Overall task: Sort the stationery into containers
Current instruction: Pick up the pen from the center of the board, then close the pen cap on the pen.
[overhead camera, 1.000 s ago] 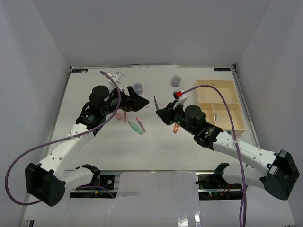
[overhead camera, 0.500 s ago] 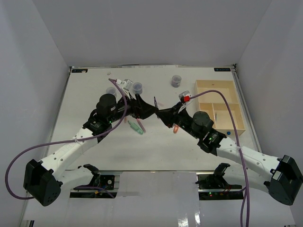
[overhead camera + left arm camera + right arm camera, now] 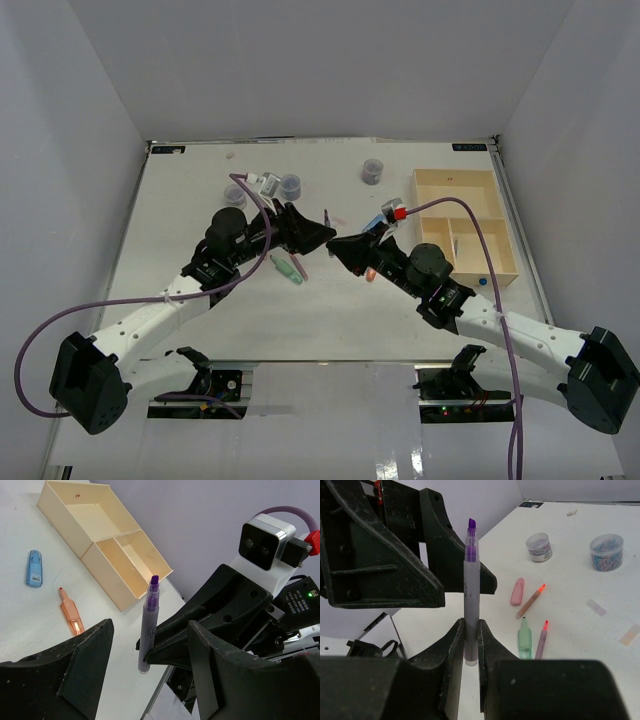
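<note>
A white table [image 3: 200,300] sits boxed in by plain pale grey walls. Over its middle, the right gripper [image 3: 470,635] is clamped on the lower barrel of a purple marker [image 3: 471,605], whose chisel tip stands clear above the fingers. The left gripper [image 3: 318,234] faces it nose to nose with its fingers [image 3: 85,660] spread, one on each side of the marker and neither touching it.

Below the marker, an orange marker [image 3: 71,615] and a blue eraser-like piece [image 3: 34,568] lie on the table. The beige tray [image 3: 102,572] sits along the right edge toward the far corner. Left of centre lie a green piece [image 3: 523,640], a thin pink pen [image 3: 541,639] and a pink stub [image 3: 517,591]. Three round pots [image 3: 539,547] [image 3: 606,552] stand near the far edge.
</note>
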